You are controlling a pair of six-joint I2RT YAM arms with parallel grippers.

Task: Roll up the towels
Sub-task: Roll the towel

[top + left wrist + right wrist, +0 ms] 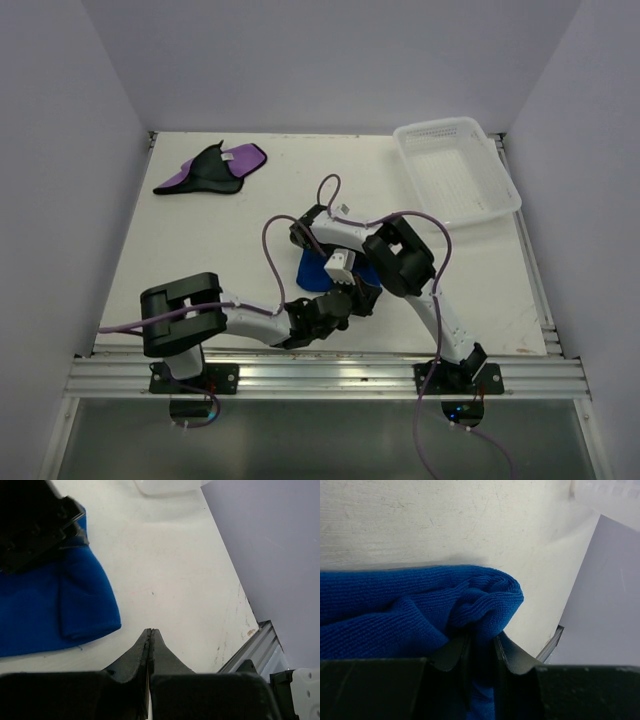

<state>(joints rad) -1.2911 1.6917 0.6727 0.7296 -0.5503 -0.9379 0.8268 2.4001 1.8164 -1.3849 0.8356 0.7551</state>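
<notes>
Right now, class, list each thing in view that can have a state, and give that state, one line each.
blue towel: partly folded over, one bunched edge pinched.
purple towel: unrolled, lying crumpled at the far left.
basket: upright, open side up, far right.
left hand: shut, holding nothing, beside the blue towel.
right hand: shut on the blue towel.

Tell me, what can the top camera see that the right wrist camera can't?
Only the top camera shows the purple towel, lying at the far left of the table. Only the right wrist camera shows the right gripper pinching a fold of the blue towel up close. Both show that towel and the white basket.
</notes>
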